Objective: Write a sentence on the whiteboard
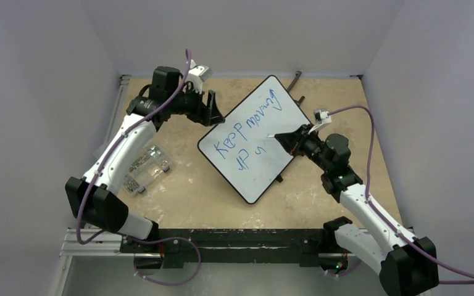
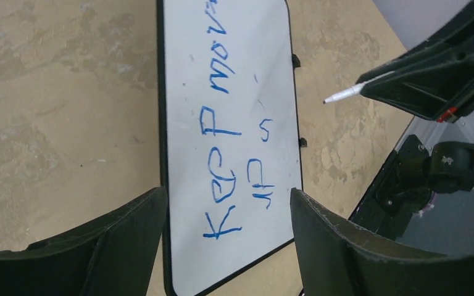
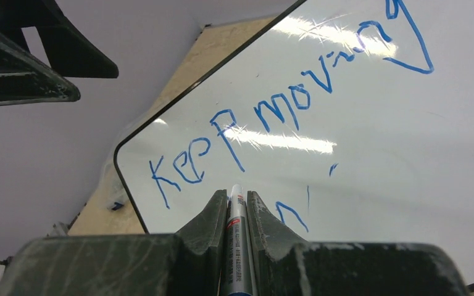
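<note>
Right wrist: marker [image 3: 237,228] clamped in right fingers [image 3: 207,225]. Overhead: whole whiteboard [image 1: 254,180].

- The whiteboard [image 1: 258,176] is glossy white, with a thin black rim.
- The sentence [image 1: 245,128] is in blue letters.
- The surface [image 1: 191,197] is light tan, mottled with paler and darker patches.
- The marker [image 3: 236,228] has a silver-grey barrel, a white tip and a small red mark.
- The left tool [image 2: 227,194] and the right tool [image 3: 236,196] are dark grey-black, with pale scuffs.
- The cables [image 1: 370,132] are purple.

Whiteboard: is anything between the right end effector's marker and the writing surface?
Nothing visible does. The right end effector holds the marker aimed at the whiteboard, with no object between its tip and the surface.
</note>
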